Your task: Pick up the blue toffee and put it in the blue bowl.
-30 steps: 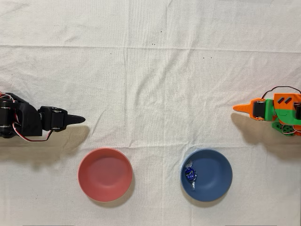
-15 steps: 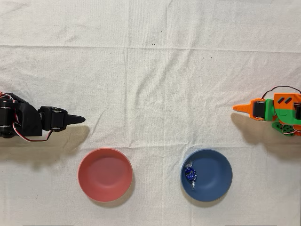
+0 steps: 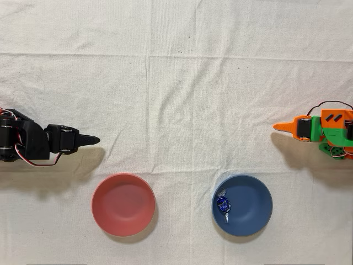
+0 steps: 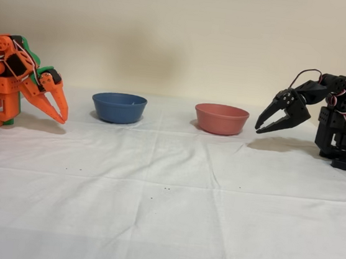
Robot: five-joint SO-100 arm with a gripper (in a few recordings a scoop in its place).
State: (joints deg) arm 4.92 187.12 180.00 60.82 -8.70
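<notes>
The blue toffee (image 3: 223,205) lies inside the blue bowl (image 3: 258,205), against the bowl's left inner side in the overhead view. In the fixed view the blue bowl (image 4: 118,108) stands left of centre and its wall hides the toffee. My orange gripper (image 3: 277,127) rests at the right edge of the overhead view, folded back and well away from the bowl. From the side the gripper (image 4: 62,117) points down at the cloth, shut, its fingertips together with nothing between them.
A pink-red bowl (image 3: 123,205) stands to the left of the blue bowl in the overhead view. The idle black arm (image 3: 49,141) sits at the left edge. A white creased cloth (image 3: 182,99) covers the table.
</notes>
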